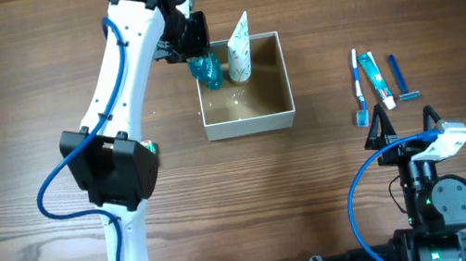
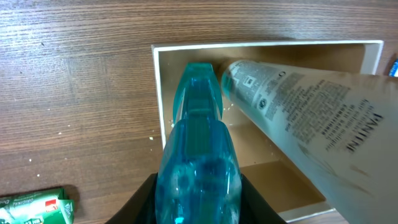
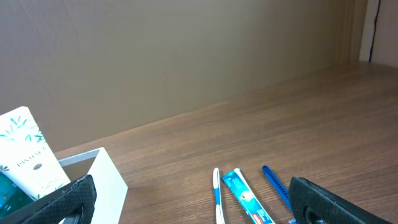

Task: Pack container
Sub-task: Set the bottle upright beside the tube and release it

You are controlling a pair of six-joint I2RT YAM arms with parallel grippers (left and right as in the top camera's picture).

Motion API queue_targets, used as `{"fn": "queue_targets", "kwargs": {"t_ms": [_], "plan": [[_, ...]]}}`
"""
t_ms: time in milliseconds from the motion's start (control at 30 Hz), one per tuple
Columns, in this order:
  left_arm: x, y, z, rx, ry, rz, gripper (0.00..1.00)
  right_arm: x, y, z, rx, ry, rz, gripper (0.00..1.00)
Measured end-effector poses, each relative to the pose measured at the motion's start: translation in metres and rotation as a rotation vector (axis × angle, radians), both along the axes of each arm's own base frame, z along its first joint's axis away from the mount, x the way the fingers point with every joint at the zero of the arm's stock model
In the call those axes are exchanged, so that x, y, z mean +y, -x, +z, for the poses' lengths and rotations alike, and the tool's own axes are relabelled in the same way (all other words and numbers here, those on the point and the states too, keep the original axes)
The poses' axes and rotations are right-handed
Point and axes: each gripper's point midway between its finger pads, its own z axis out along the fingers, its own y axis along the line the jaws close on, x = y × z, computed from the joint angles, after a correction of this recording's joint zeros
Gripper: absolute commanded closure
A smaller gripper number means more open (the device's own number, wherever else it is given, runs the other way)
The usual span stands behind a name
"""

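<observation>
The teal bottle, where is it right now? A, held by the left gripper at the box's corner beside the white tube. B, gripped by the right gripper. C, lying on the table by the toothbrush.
A: the left gripper clamps the teal bottle, tip in the container corner next to the white tube.

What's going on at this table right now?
The robot is packing toiletries into the container. Its left gripper is shut on a teal bottle, holding it at the box's far left corner, next to a white tube that stands leaning inside. The right gripper is open and holds nothing. It sits near a toothbrush, toothpaste and razor, which lie on the table to the right of the box, not yet packed.
</observation>
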Motion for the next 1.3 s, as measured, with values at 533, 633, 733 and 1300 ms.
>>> {"fn": "queue_targets", "kwargs": {"t_ms": [533,633,733,1300], "plan": [[-0.004,-0.01,-0.003,-0.032,0.009,-0.001,0.76,0.0,0.0,0.0,0.0,0.0,0.0,0.0],[-0.004,-0.011,-0.003,-0.034,0.01,-0.001,0.76,0.0,0.0,0.0,0.0,0.0,0.0,0.0],[-0.005,-0.012,-0.005,-0.036,0.01,-0.001,0.76,0.0,0.0,0.0,0.0,0.0,0.0,0.0],[-0.008,-0.014,-0.029,0.008,-0.007,0.001,0.51,0.0,0.0,0.0,0.0,0.0,0.0,0.0]]}}
